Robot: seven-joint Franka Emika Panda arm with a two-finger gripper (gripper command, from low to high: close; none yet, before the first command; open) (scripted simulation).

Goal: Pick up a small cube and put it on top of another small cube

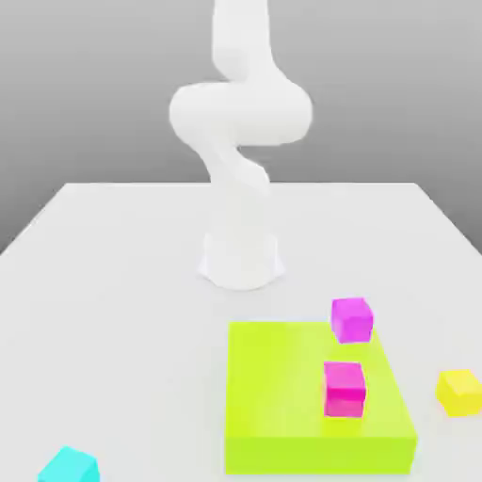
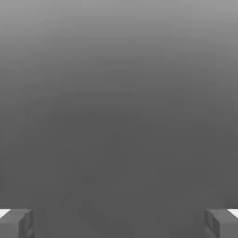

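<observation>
The small cyan cube [image 1: 69, 466] sits nearest the camera, at the front corner of the white table [image 1: 113, 282] on the exterior view's left, well apart from everything else. To its right lies a flat lime-green block [image 1: 282, 405] with one magenta cube [image 1: 345, 388] resting on top of it. A second magenta cube [image 1: 351, 318] stands at the block's far corner. Further right, a yellow cube [image 1: 459, 391] sits alone on the table. The white arm [image 1: 240, 122] rises behind them. In the hand view the gripper [image 2: 119, 223] is spread wide, its fingertips [image 2: 16, 223] holding nothing.
</observation>
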